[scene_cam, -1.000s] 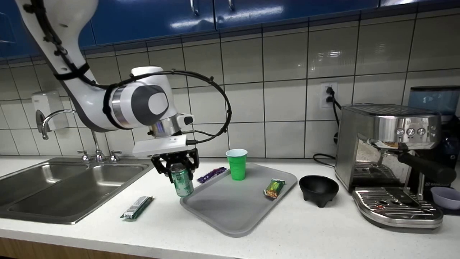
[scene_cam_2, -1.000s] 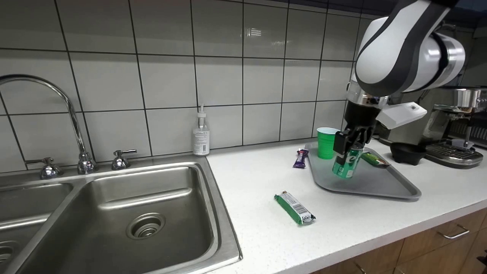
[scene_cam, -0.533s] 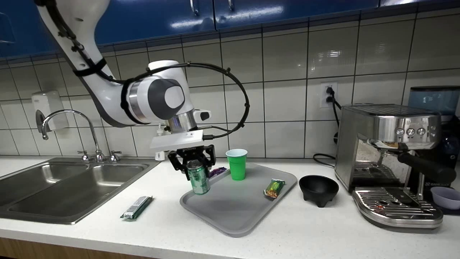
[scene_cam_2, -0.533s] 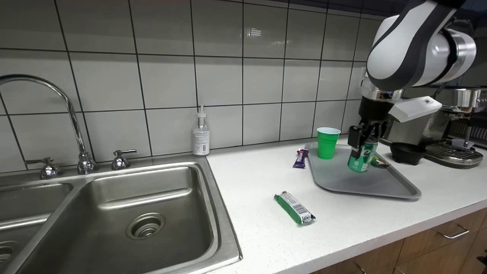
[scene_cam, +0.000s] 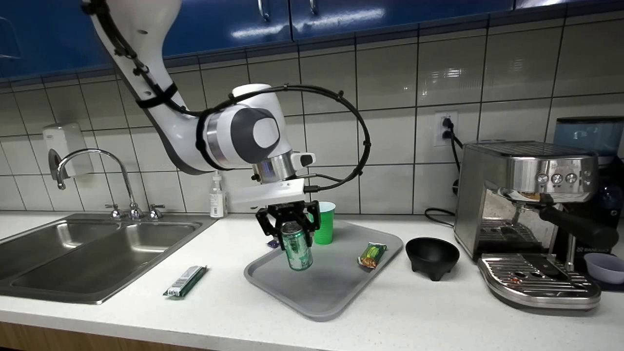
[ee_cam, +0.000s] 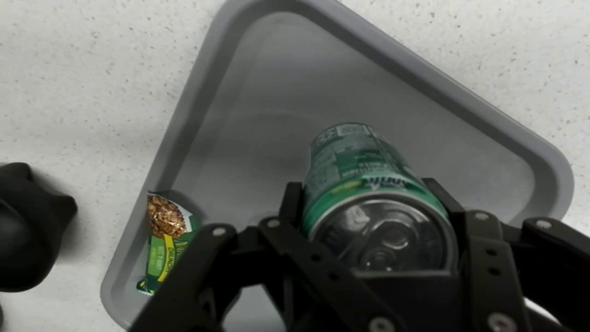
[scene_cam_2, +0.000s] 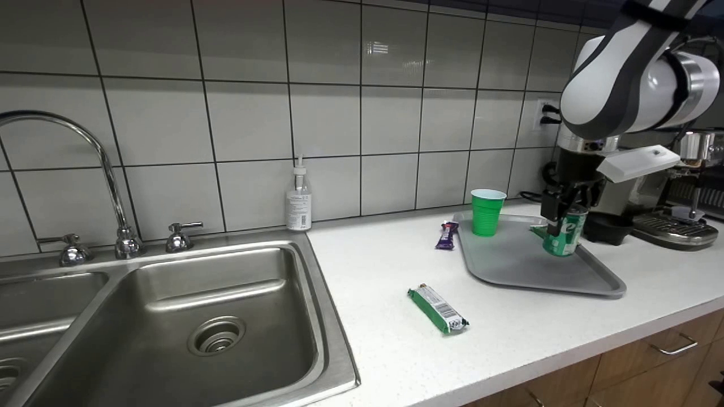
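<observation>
My gripper [scene_cam: 294, 238] is shut on a green soda can [scene_cam: 298, 253], with one finger on each side near the can's top. The can, slightly tilted, is over the grey tray [scene_cam: 321, 297] and appears to be above its surface. In the wrist view the can [ee_cam: 359, 161] sits between the black fingers [ee_cam: 367, 200], its silver lid facing the camera. The can also shows in an exterior view [scene_cam_2: 565, 237]. A green cup [scene_cam_2: 485, 213] stands upright on the tray's back part. A green-and-yellow snack bar [ee_cam: 168, 253] lies by one tray edge, partly hidden by the can in an exterior view [scene_cam_2: 539, 230].
A black footed bowl [scene_cam: 432, 258] and a steel espresso machine [scene_cam: 480, 200] stand beside the tray. A green-and-white bar [scene_cam_2: 438, 310] and a purple wrapper [scene_cam_2: 447, 235] lie on the counter. A double sink [scene_cam_2: 331, 325], faucet [scene_cam_2: 102, 158] and soap bottle [scene_cam_2: 298, 206] are at the other side.
The gripper has carried the can from the tray's sink-side edge farther over the tray, towards the espresso machine. The grip is unchanged. The cup, bars and tray have not moved.
</observation>
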`<state>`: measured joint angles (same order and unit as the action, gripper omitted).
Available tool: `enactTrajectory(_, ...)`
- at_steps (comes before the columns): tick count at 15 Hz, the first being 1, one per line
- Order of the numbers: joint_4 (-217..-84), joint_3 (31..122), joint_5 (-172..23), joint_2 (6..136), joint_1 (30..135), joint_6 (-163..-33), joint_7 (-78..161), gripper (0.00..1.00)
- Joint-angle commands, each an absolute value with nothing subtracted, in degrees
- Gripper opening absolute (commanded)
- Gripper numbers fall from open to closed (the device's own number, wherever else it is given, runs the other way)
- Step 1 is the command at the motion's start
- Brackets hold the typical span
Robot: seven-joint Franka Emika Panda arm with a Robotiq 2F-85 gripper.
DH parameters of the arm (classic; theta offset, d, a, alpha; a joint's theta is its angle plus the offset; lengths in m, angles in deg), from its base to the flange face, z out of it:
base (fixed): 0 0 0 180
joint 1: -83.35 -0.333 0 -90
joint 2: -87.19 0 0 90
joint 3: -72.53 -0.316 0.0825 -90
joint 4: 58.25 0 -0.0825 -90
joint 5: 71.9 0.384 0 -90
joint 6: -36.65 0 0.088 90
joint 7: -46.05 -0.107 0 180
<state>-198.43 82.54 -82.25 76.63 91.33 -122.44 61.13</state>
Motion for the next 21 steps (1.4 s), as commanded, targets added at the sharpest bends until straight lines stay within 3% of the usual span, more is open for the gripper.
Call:
enactTrajectory(1,-194.35,82.91,-82.94,73.23,92.97,-120.05,61.89,0.40)
enactTrajectory(13,-189.06,81.04,-79.85,66.48,97.00,-118.03,64.59,0.40)
enactTrajectory(14,-188.98,80.89,-79.61,66.41,97.14,-117.78,64.85,0.76)
enactTrajectory(15,-189.09,80.66,-79.36,66.45,97.29,-117.70,65.28,0.92)
enactTrajectory(17,-189.16,80.36,-79.21,66.76,97.51,-117.60,65.81,1.00)
enactTrajectory(21,-189.60,80.38,-79.54,68.64,97.19,-117.86,65.97,1.00)
